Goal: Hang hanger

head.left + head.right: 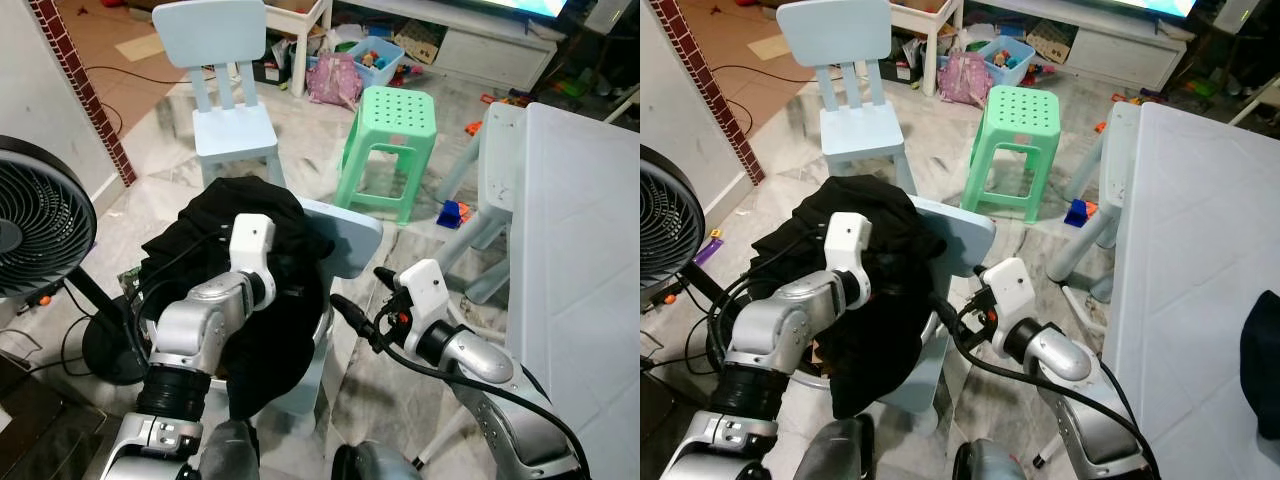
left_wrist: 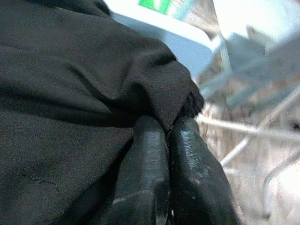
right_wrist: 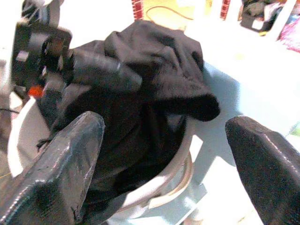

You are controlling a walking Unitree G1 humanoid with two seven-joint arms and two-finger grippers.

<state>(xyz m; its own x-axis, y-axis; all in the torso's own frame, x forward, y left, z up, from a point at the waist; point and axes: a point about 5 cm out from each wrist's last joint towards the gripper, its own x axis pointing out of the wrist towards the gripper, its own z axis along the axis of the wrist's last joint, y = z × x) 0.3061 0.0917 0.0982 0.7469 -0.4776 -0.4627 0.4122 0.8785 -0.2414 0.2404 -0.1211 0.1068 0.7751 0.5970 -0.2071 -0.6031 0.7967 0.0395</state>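
Observation:
A black garment (image 1: 262,300) is heaped over a round white basket (image 3: 161,183), against a pale blue chair back (image 1: 348,236) right in front of me. My left gripper (image 2: 167,140) is shut on a fold of this cloth, with both fingertips pressed together. My right gripper (image 1: 366,294) is open just right of the heap, near the chair back's edge. Its fingers (image 3: 70,164) are spread wide with nothing between them. From the right wrist view the left arm's black fingers (image 3: 101,70) lie across the top of the garment.
A black floor fan (image 1: 40,230) stands at my left. A second pale blue chair (image 1: 225,90) and a green stool (image 1: 392,140) stand farther ahead. A white table (image 1: 585,250) runs along the right, with a dark item (image 1: 1262,362) on it. Toys clutter the back.

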